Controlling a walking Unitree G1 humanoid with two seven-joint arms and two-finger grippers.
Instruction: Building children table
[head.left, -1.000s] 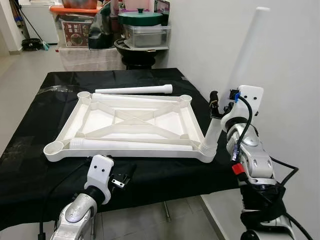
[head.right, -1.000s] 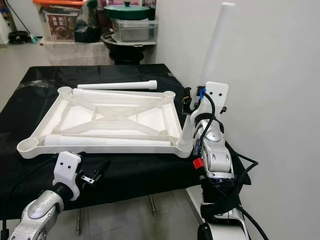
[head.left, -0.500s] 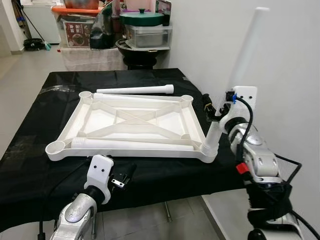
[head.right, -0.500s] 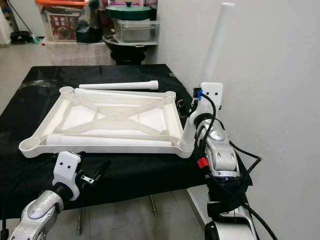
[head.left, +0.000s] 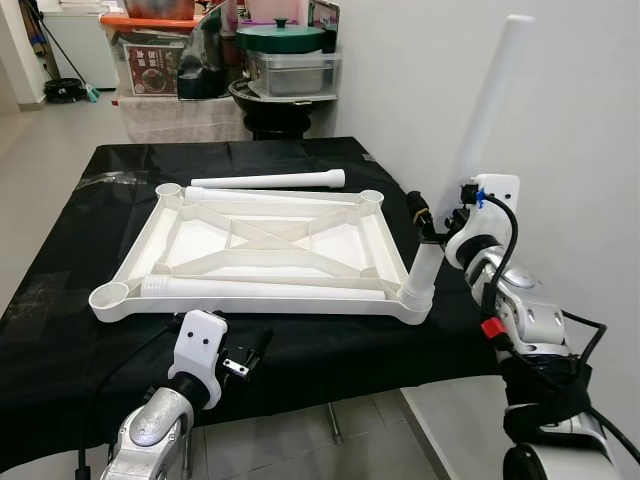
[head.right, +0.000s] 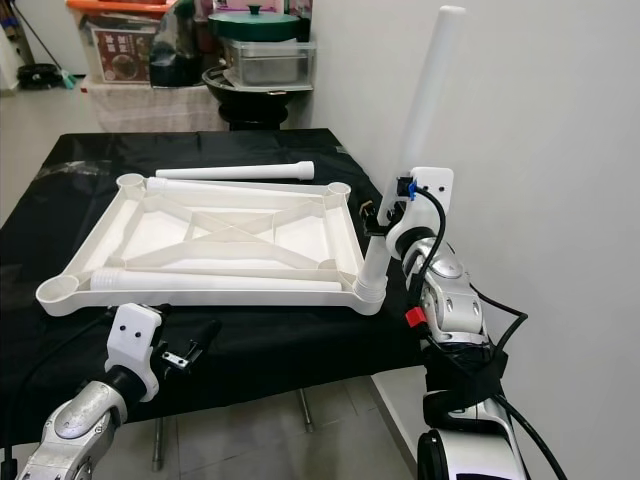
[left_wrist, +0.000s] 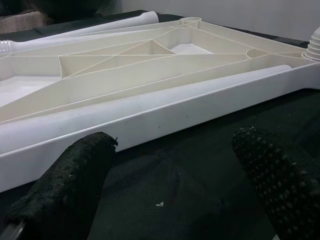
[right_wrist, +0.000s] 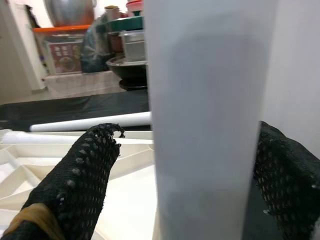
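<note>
Over the last second, swings the right arm's elbow outward and to the right, with the right tool (head.left: 428, 218) kept at the same low spot on the upright leg (head.left: 480, 130). Leaves that leg standing straight in the near right corner socket of the upturned tabletop (head.left: 250, 303), no visible tilt gained or lost. Reads as a turn of the wrist about the leg, probably seating or tightening it, so one leg of four looks close to fixed. Straddles the leg with a black finger on each side; cannot tell whether truly clamped, since a sliver of gap seems to show at one fingertip in the right wrist view.

Hovers the left tool (head.left: 250, 352), fingers spread wide and empty, just near of the tabletop's near rim, over the black-covered table (head.left: 60, 330).

Serves as a shallow tray, the ribbed tabletop: holds two loose legs, one lying along the inside of the near rim and one along the inside of the far rim. Shows a further leg (head.left: 265, 181) on the cloth just beyond the far rim. Far behind, shows a clear plastic container (head.left: 295, 72) under a green lidded pot (head.left: 280, 38); contents hidden.
</note>
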